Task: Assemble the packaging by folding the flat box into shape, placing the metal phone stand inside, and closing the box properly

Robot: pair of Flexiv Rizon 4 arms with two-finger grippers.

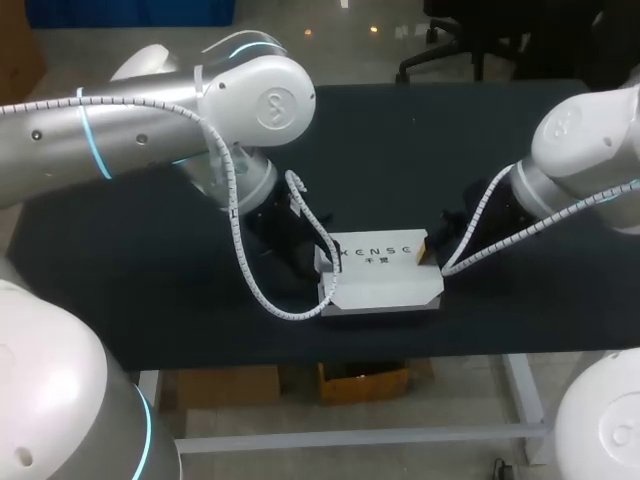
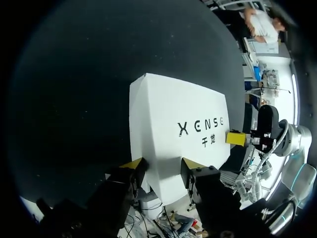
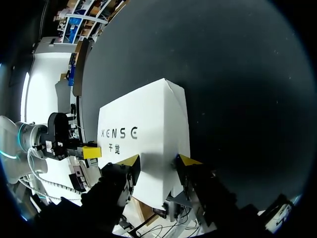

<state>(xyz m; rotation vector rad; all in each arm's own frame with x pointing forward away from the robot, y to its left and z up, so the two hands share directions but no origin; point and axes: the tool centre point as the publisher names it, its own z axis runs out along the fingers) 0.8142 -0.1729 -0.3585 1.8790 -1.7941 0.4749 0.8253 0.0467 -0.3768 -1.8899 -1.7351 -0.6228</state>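
The white box [image 1: 380, 272] lies flat-sided on the dark table [image 1: 130, 290], close to its front edge, printed face up, with a lower panel spread out toward that edge. At the box's left end sits the left gripper [image 2: 163, 166], its jaws standing partly apart over the near edge of the box; the yellow tips look to pinch the box between them, though the angle makes that hard to judge. At the box's right end the right gripper [image 3: 158, 159] is set the same way, jaws partly apart over that end. A white coiled cable [image 1: 250, 285] hangs from the left arm [image 1: 150, 110] to the table beside the box.
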